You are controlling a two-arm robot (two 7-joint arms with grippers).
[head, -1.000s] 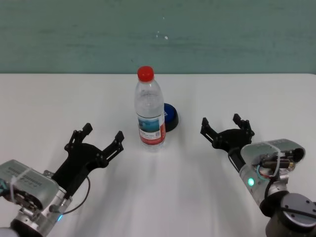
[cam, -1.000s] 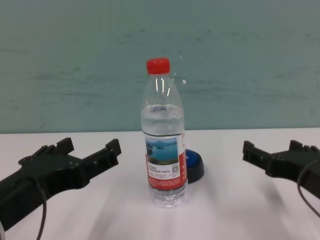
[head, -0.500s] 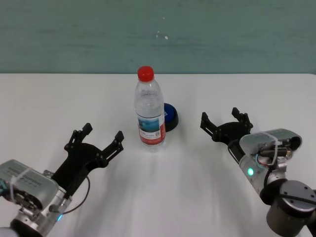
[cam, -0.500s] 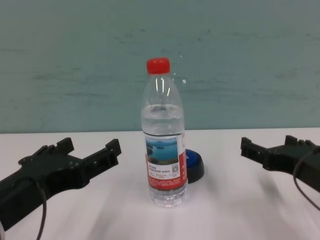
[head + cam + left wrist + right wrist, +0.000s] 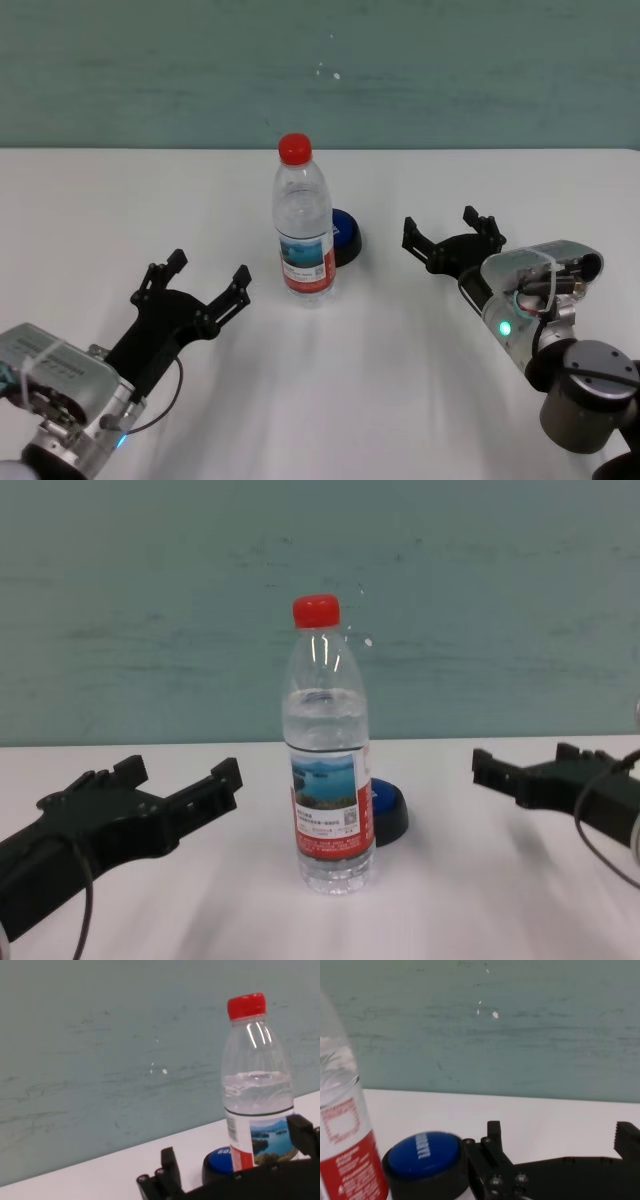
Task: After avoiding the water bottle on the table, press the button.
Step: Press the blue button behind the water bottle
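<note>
The water bottle (image 5: 303,230) stands upright mid-table, clear with a red cap and a lake label; it also shows in the chest view (image 5: 328,760), the left wrist view (image 5: 257,1095) and the right wrist view (image 5: 342,1145). The blue button (image 5: 345,236) on its black base sits just behind and right of the bottle, partly hidden by it (image 5: 388,810), (image 5: 220,1164), (image 5: 424,1156). My right gripper (image 5: 452,232) is open, to the right of the button and apart from it (image 5: 525,770). My left gripper (image 5: 197,279) is open and empty, left of the bottle (image 5: 165,780).
The white table (image 5: 330,400) runs to a teal wall (image 5: 320,70) at the back. Nothing else stands on the table.
My right gripper has moved forward and a little left, toward the button. The left arm, the bottle and the button have not moved.
</note>
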